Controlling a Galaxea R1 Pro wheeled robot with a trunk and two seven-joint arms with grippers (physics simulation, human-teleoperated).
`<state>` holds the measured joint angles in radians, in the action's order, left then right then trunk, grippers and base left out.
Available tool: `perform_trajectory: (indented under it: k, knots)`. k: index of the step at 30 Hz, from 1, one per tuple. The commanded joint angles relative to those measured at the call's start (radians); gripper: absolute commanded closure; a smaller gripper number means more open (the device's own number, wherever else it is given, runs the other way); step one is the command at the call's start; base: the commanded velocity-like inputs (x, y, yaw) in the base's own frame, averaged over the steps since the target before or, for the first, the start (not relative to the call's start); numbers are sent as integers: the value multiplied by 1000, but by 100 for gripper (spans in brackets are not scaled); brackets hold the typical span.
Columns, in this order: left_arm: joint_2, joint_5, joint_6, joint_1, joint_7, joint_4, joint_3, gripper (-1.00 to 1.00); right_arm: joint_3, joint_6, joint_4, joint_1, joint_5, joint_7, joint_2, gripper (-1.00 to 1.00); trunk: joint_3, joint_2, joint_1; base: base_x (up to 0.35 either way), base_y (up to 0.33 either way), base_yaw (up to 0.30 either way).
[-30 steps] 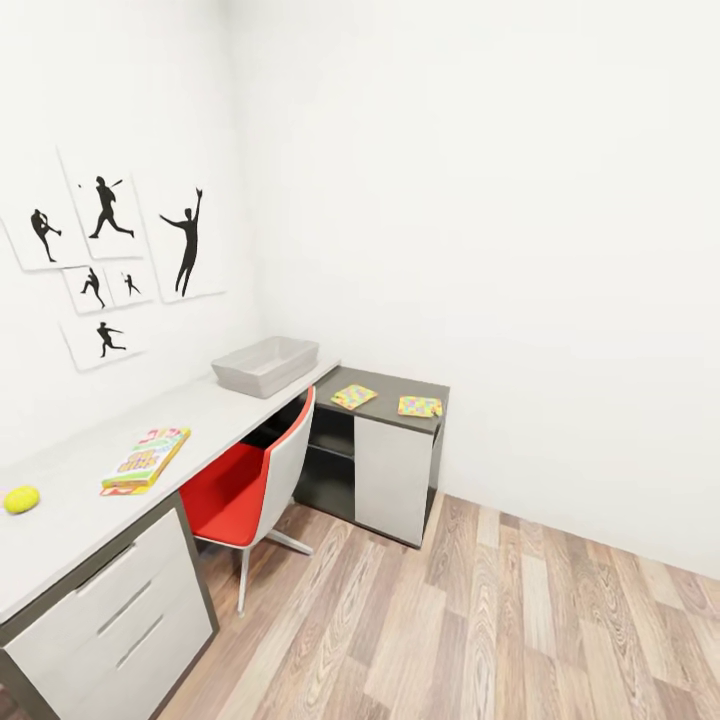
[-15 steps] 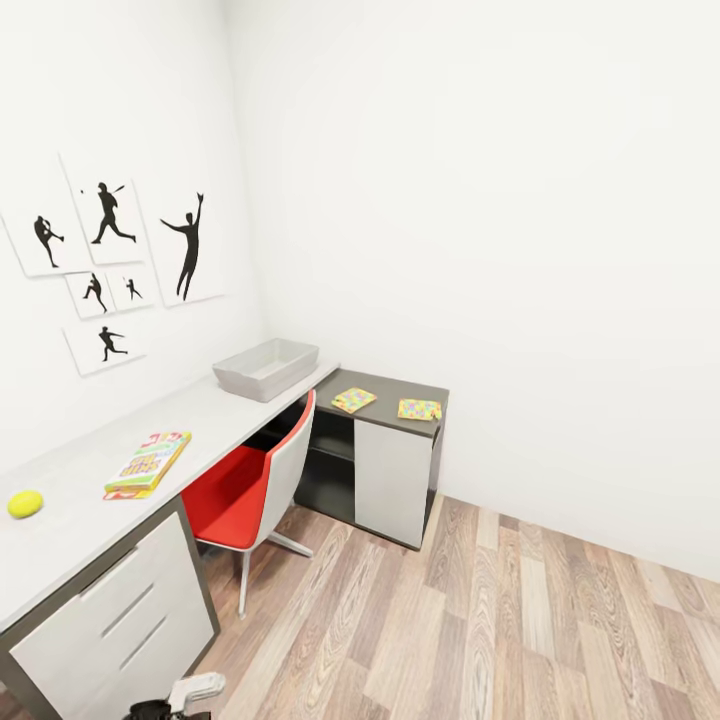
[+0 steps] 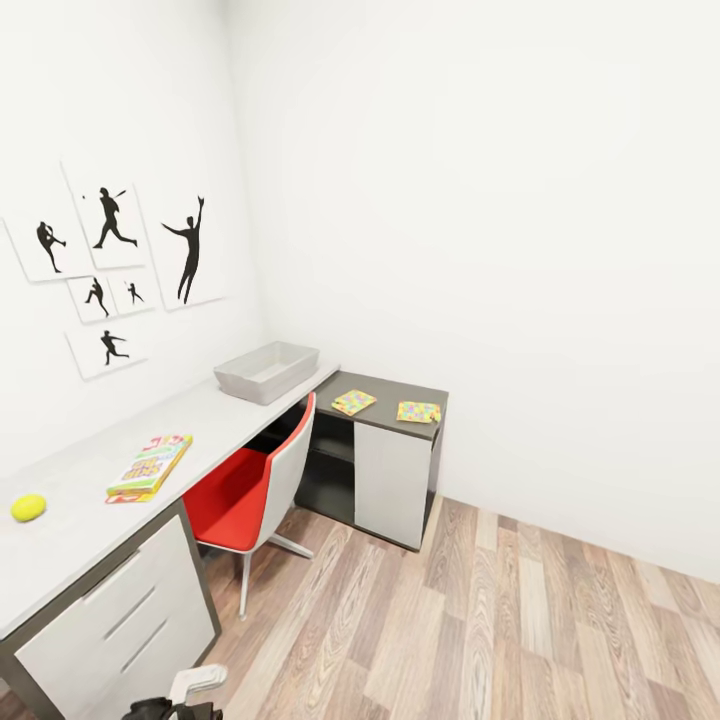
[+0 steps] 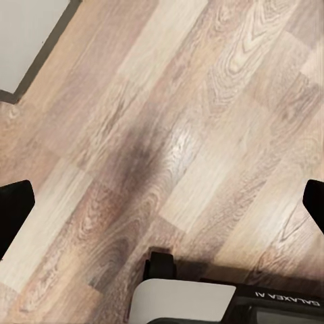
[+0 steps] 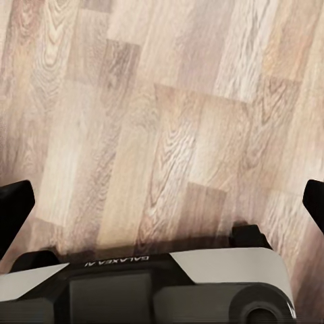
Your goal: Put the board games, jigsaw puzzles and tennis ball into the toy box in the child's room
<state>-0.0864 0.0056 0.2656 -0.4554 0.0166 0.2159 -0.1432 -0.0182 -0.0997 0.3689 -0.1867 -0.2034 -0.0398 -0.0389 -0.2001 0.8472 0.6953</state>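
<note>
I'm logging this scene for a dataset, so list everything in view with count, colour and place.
toy box: 1, pale grey, far end of the table top.
board game: 1, yellow-green-red, on the table.
tennis ball: 1, yellow-green, near end of the table.
jigsaw puzzles: 2, multicoloured, lower dark section.
table: 1, pale grey top, white drawers, along the wall.
chair: 1, red and white, at the table.
prints: black silhouettes, wall.
floor: wood planks.
left claw, right claw: open, over the floor.

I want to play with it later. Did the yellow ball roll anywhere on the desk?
No. The tennis ball keeps its spot beside the board game; the camera shifted.
</note>
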Motion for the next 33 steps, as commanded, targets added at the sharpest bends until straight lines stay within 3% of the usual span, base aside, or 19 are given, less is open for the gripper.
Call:
perform_trajectory:
  k: [1, 4, 8, 9, 11, 12, 15, 16, 20, 25, 30, 33]
  knots:
    - [1, 1, 7, 0, 5, 4, -7, -100, -2, -8, 3, 0, -7, -2, -1, -100, 1, -6, -4, 0, 0, -80]
    - [0, 1, 19, -1, 19, 14, -8, -100, -3, -12, 4, -2, -9, -3, -2, -100, 7, -27, -15, 0, 0, -104]
    - [4, 1, 122, -10, 49, 95, -9, -100, -3, -60, 27, -33, -15, -5, 1, -100, 15, -55, -31, 0, 0, -132]
    - [4, 1, 203, -20, 56, 165, -9, -100, -5, -123, 51, -57, -17, -6, 5, -100, 16, -62, -34, 0, 0, -141]
    - [4, 1, 297, -27, 66, 251, -9, -100, -6, -210, 83, -81, -18, -6, 7, -100, 20, -76, -42, 0, 0, -145]
    - [3, 2, 388, -32, 81, 344, -8, -100, -8, -302, 124, -101, -18, -5, 9, -100, 22, -83, -46, 0, 0, -152]
    - [1, 2, 497, -34, 120, 480, -9, -100, -9, -419, 211, -120, -19, -2, 10, -100, 27, -104, -57, 0, 0, -155]
    - [0, 1, 548, -32, 157, 563, -11, -100, -10, -478, 281, -127, -20, 0, 7, -100, 29, -111, -61, 0, 0, -158]
    - [-16, -2, 656, -27, 267, 726, -15, -100, -11, -607, 455, -136, -20, 2, 1, -100, 36, -139, -77, 0, 0, -159]
    - [-65, -1, 748, -14, 390, 851, -15, -100, -11, -742, 600, -138, -19, 3, -1, -100, 44, -174, -96, 0, 0, -160]
    - [-104, -2, 777, -1, 474, 930, -35, -100, -10, -801, 675, -138, -19, 3, -2, -100, 53, -209, -115, 0, 0, -161]
    - [-116, 0, 782, 6, 488, 948, -54, -100, -10, -808, 687, -138, -19, 3, -2, -100, 58, -230, -126, 0, 0, -161]
